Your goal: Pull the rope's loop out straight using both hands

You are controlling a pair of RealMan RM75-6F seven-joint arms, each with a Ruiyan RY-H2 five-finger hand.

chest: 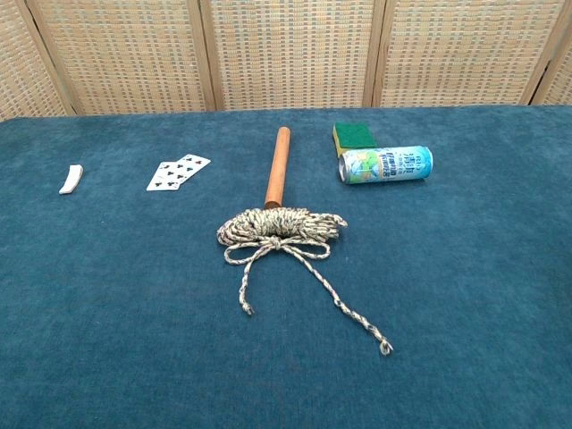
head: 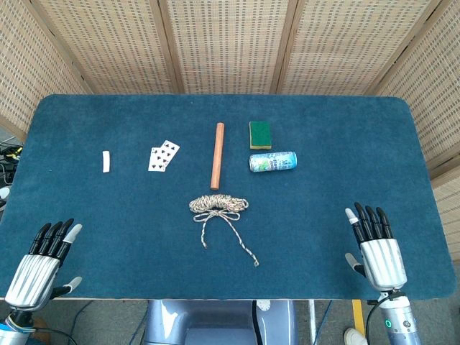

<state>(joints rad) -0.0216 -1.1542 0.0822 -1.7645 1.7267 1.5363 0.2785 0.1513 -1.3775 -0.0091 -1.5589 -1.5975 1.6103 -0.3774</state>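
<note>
Rope (head: 219, 207) lies between both hands, well apart.

Open cloth along the table's (head: 86, 237) near edge between left hand (head: 42, 262) and right hand (head: 377, 251), broken only by the rope (head: 219, 208) mid-table with tails trailing toward that edge. Blocked just behind the coil by a wooden rod (head: 217, 155) pointing to the far edge. Beside it, toward the right edge, a can (head: 273, 162) and sponge (head: 260, 134); toward the left edge, playing cards (head: 163, 155) and a small white piece (head: 106, 161).
</note>
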